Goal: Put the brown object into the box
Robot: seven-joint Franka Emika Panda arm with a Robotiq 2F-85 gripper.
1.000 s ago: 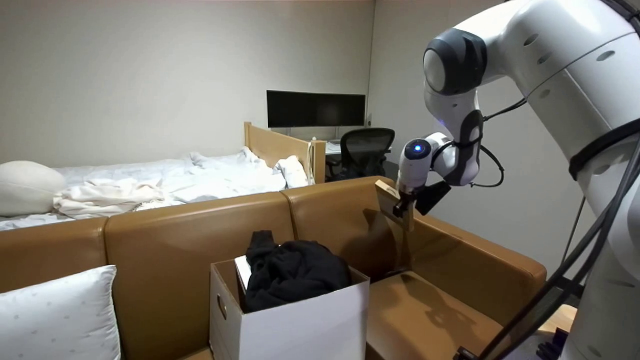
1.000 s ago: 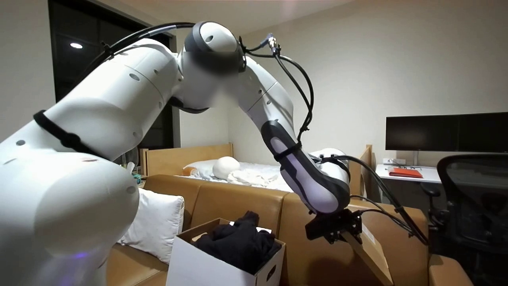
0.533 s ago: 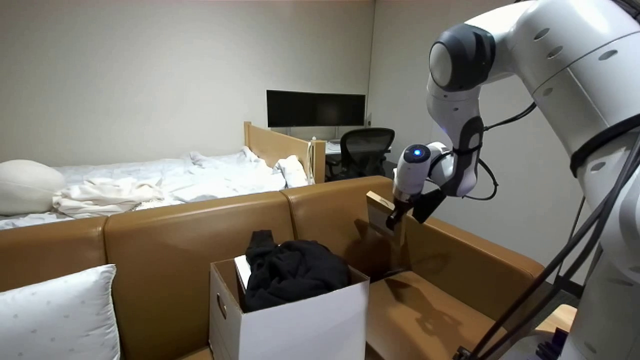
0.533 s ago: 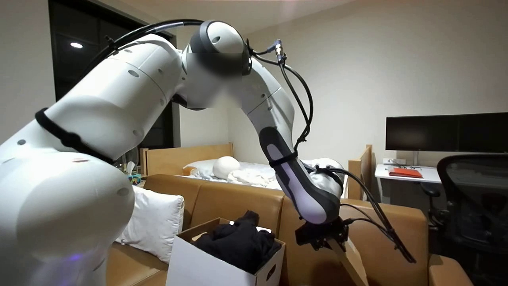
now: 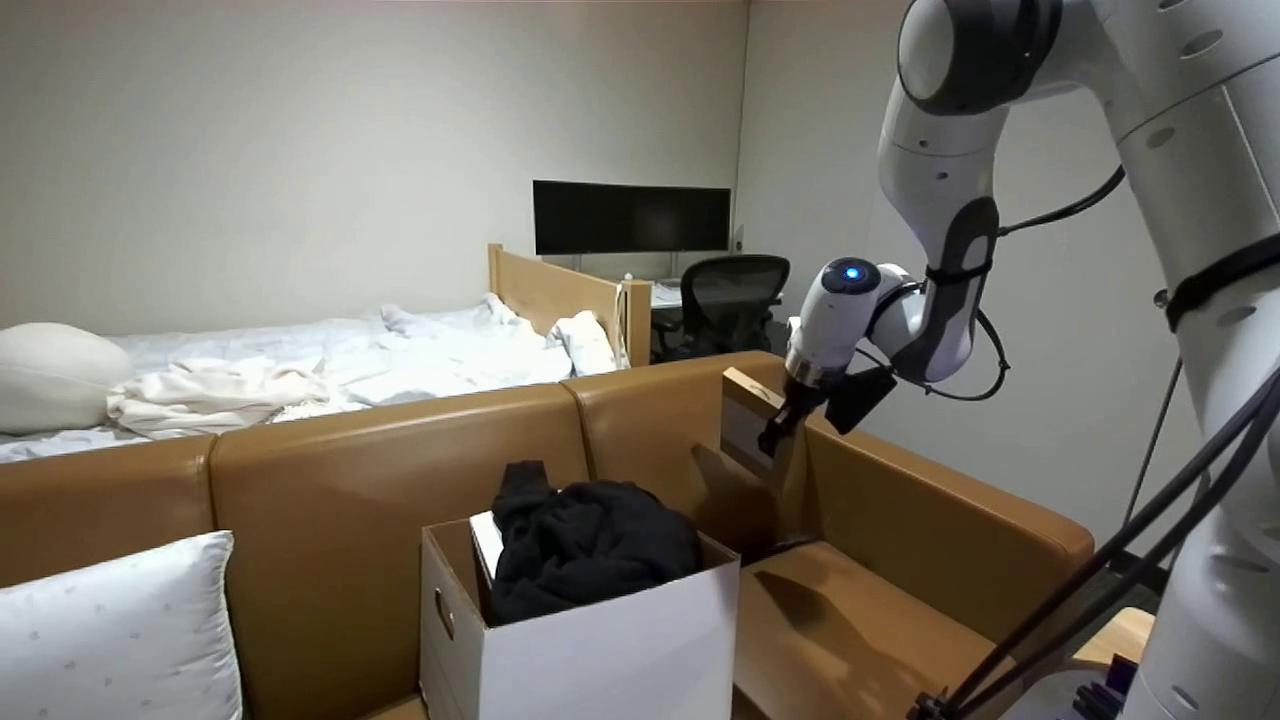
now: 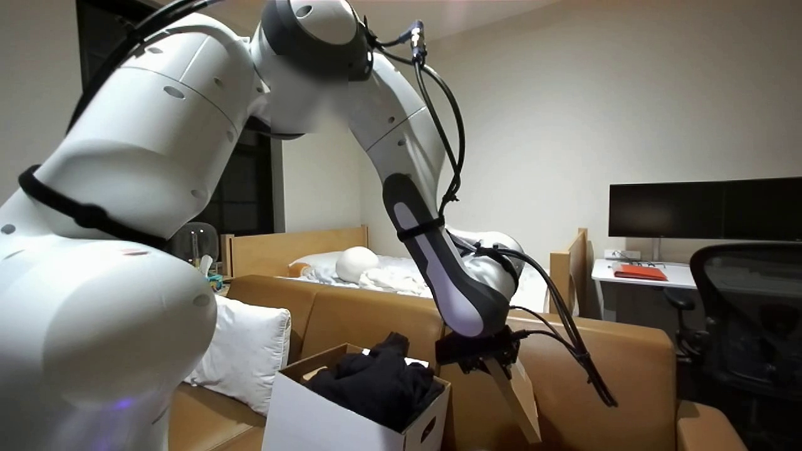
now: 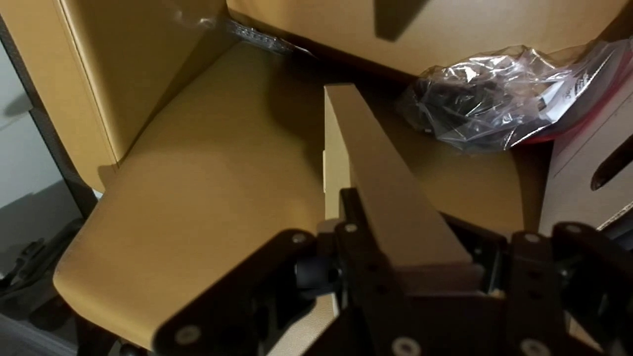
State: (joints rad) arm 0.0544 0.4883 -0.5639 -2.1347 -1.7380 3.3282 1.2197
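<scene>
Wrist view: saw the claw clenched on the brown object, with a finger against one broad side and the opposite finger partly hidden behind it. Noted its narrow edge facing up in that view. Found the same flat object in both exterior views too, hanging tilted from the claw in the air over the couch seat, in front of the brown backrest, outside the box and apart from it.

Spotted dark clothing heaped in the box and rising above its rim in both exterior views. At the right of the wrist view, caught one box wall with its handhole. Near that wall, on the seat along the backrest, noticed crumpled clear plastic; could not tell its contents.

Saw a white pillow tilted against the backrest, on the far side of the box from the claw. Behind the backrest, made out a bed with rumpled white bedding and a round pale cushion. Farther off, noted a black monitor and an office chair, and in an exterior view a white tabletop with a red flat thing lying on it.
</scene>
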